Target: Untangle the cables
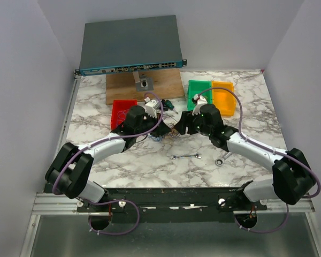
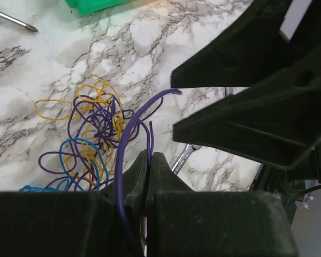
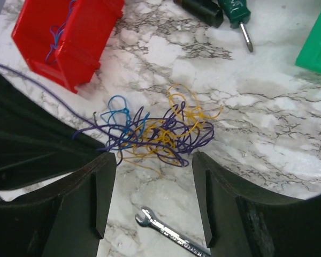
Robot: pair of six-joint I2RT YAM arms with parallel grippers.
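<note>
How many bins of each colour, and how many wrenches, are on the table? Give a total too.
Red bin: 1
Green bin: 1
Orange bin: 1
Wrenches: 2
Total: 5

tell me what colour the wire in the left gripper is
Purple wire, shut in the left gripper; clearest in the left wrist view.

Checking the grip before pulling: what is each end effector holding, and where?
The left end effector pinches a purple cable at its fingertips, on a strand leading off the tangle. The right end effector is open, holding nothing.
</note>
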